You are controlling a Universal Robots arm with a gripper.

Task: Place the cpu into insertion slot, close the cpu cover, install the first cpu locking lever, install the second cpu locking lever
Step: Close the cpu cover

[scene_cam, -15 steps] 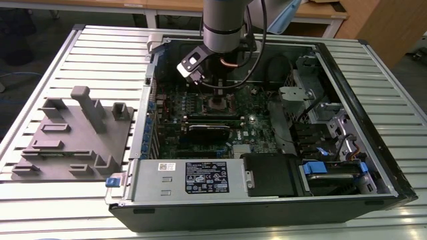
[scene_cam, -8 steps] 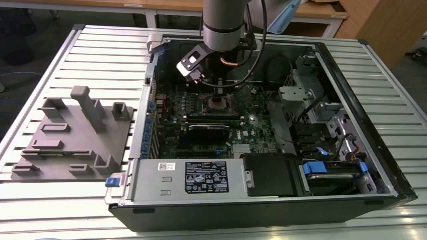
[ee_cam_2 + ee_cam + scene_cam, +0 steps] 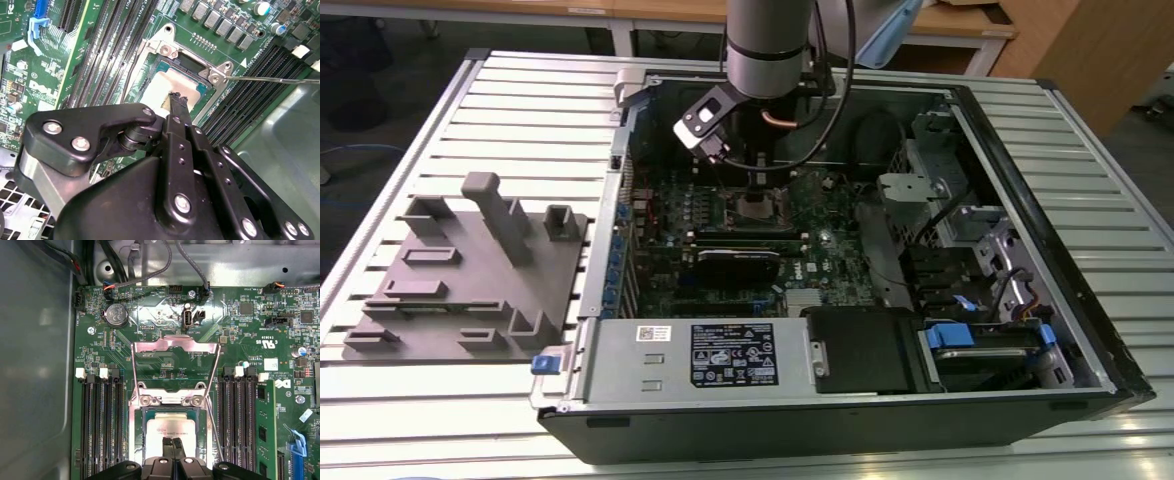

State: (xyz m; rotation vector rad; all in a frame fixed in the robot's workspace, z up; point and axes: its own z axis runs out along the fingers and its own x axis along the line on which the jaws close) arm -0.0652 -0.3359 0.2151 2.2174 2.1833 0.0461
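Note:
The cpu (image 3: 172, 427) (image 3: 172, 82), a silvery square chip, lies flat in the insertion slot (image 3: 136, 425) on the green motherboard. My gripper (image 3: 173, 442) (image 3: 178, 100) is shut, its thin fingertips pressed together right over the chip's edge nearest the wrist. The cpu cover (image 3: 175, 343) stands open, raised from the hinge side with two screws, and the board shows through its window. A thin wire lever (image 3: 215, 435) (image 3: 270, 78) sticks out beside the socket, unlatched. In the exterior view the gripper (image 3: 750, 190) reaches down inside the open computer case onto the socket (image 3: 755, 208).
Long black memory slots (image 3: 100, 425) (image 3: 240, 420) flank the socket on both sides. A coin battery (image 3: 116, 315) and cables sit beyond the cover. A black card (image 3: 740, 265) and the power supply (image 3: 707, 355) lie nearer the case front. A grey fixture (image 3: 467, 270) rests on the table.

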